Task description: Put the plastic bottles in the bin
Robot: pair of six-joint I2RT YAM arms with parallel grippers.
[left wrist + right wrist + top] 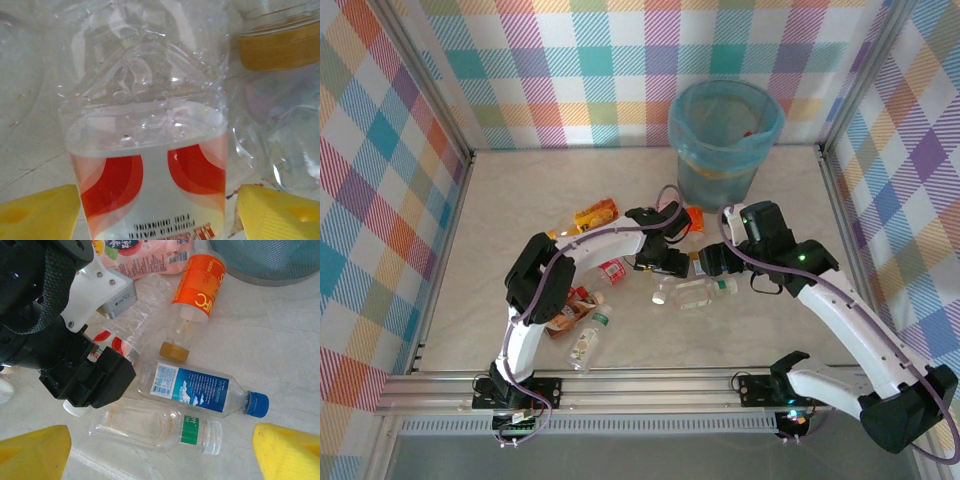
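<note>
The bin (722,172) stands at the table's (510,205) far edge, right of centre; plastic bottles (695,292) lie mid-table, left gripper (662,263) and right gripper (708,262) among them.

Counted from above: one bin (725,150) at one o'clock on the table (500,220), and at least four plastic bottles to the left, namely one yellow-orange bottle (590,215) at ten o'clock, one small red-labelled bottle (612,270) near centre, one brown bottle (565,315) and one green-capped bottle (588,340) at seven o'clock. Counted from the right wrist, five lying flat: one pink-labelled bottle (142,255) at eleven, one orange-labelled bottle (198,286) at twelve, one red-and-white-labelled bottle (112,342) at nine, one blue-labelled bottle (195,390) at centre, one green-labelled bottle (150,427) at six.
</note>
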